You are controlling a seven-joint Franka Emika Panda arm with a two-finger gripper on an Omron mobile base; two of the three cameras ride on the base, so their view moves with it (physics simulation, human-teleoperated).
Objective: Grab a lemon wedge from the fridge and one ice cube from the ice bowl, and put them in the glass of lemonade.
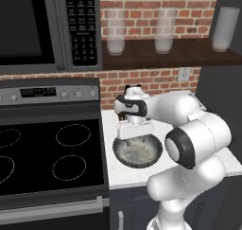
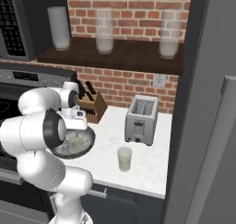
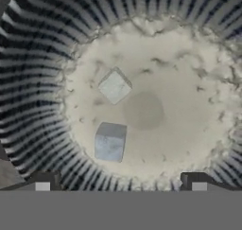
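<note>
The ice bowl (image 1: 152, 159) is a wide dark grey bowl with a speckled whitish inside, on the white counter beside the stove. In the hand view its ribbed wall (image 3: 42, 106) rings two ice cubes, one (image 3: 114, 87) near the middle and one (image 3: 109, 142) closer to me. My gripper (image 3: 119, 184) hangs open just above the bowl (image 2: 87, 147), fingertips (image 3: 42, 182) wide apart with nothing between them. From the left base view the gripper (image 1: 134, 137) points straight down over the bowl. The glass of lemonade (image 2: 124, 158) stands to the bowl's right. The lemon wedge is out of view.
A toaster (image 2: 142, 119) and a knife block (image 2: 92, 107) stand at the back of the counter (image 2: 152, 172). The stove (image 1: 52, 153) lies left of the bowl, with a microwave (image 1: 47, 25) above. The fridge (image 2: 207, 126) rises at the right. Tall frosted glasses (image 2: 105, 32) line the shelf.
</note>
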